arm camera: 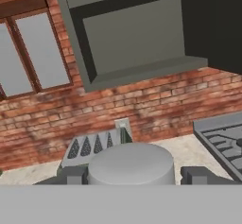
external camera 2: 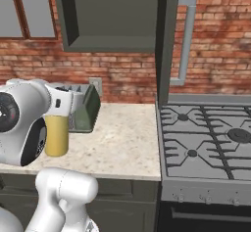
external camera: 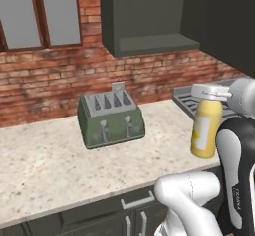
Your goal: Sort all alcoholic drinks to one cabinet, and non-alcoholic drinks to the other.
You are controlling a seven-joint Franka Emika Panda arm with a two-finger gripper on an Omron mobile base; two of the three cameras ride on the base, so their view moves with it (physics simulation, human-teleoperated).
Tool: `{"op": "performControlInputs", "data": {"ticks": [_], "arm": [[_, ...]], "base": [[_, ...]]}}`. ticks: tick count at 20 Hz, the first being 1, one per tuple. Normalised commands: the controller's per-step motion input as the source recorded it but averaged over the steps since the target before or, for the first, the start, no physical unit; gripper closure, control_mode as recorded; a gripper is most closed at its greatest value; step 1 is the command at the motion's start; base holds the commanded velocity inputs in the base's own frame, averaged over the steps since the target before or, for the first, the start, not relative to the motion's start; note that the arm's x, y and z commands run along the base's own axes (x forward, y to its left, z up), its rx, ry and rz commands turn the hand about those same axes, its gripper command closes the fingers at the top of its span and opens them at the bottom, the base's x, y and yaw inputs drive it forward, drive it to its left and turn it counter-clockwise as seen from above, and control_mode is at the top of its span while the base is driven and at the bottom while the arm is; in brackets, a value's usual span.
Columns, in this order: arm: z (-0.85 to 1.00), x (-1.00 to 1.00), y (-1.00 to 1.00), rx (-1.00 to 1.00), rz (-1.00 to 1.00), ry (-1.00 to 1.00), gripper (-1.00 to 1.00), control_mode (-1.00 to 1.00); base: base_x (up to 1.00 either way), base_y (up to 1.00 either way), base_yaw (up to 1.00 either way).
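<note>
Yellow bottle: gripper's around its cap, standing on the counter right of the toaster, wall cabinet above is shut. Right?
One thing's off: the wall cabinet is open, its door swung out edge-on in the right base view. The rest holds: the gripper sits around the cap of the yellow bottle, which stands on the counter right of the toaster.

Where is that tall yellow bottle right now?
The yellow bottle stands on the counter between the green toaster and the stove, near the front edge, with the gripper around its white cap.
</note>
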Motion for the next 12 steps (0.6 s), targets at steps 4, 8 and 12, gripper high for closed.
{"op": "performControlInputs", "data": {"ticks": [4,8,12], "arm": [[0.00,0.00,0.00,0.00,0.00,0.00,1.00,1.00],[0.00,0.00,0.00,0.00,0.00,0.00,1.00,1.00],[0.23,0.00,0.00,-0.08,0.00,-0.06,1.00,-1.00]], "base": [[0.63,-0.08,0.20],[0.23,0.00,0.04],[0.00,0.00,0.00]]}}
